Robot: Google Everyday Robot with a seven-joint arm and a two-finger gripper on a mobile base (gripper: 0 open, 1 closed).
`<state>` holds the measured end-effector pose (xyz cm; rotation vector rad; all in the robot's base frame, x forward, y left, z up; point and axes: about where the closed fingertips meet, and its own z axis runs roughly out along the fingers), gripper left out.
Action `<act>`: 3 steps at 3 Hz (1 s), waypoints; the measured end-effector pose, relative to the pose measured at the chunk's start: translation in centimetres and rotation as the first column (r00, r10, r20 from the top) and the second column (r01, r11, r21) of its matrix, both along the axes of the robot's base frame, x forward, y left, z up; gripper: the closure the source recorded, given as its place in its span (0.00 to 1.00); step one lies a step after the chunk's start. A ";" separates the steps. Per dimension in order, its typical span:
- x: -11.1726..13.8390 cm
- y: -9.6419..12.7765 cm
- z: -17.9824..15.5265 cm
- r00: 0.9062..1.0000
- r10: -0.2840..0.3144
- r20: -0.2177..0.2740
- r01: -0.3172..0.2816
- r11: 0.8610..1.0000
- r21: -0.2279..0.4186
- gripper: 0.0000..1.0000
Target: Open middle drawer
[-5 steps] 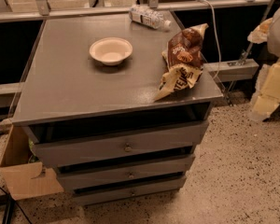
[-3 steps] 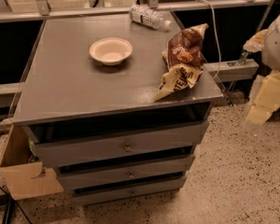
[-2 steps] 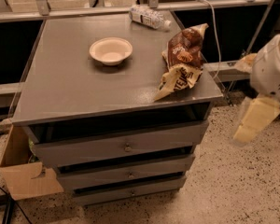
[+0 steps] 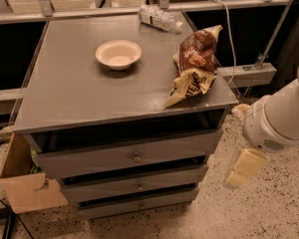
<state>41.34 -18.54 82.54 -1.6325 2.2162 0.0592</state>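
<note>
Lower and further left than 0.7 s ago, the gripper (image 4: 243, 167) now hangs off the cabinet's right side, level with the drawer stack but well apart from it, touching nothing. Its jaws are wide open. The white arm (image 4: 281, 116) rises behind it to the right edge.

The middle drawer (image 4: 104, 187), 2nd of 3 grey fronts, sits between the taller top drawer (image 4: 89, 159) and the thin bottom drawer (image 4: 114, 208). Its knob (image 4: 139, 186) is untouched and its front looks not pulled out.

By my reading the task is only at the approach: reaching the knob, gripping it and pulling are all left.

On the desk (image 4: 65, 98) are a bowl (image 4: 118, 54), a snack bag (image 4: 194, 63) and a bottle (image 4: 159, 18).
</note>
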 end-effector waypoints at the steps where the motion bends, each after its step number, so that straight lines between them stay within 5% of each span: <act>1: 0.0 0.0 0.0 1.000 0.000 0.000 0.000 1.000 0.000 0.00; 3: -1.6 1.6 -6.7 0.999 0.011 -0.042 -0.010 1.000 0.004 0.00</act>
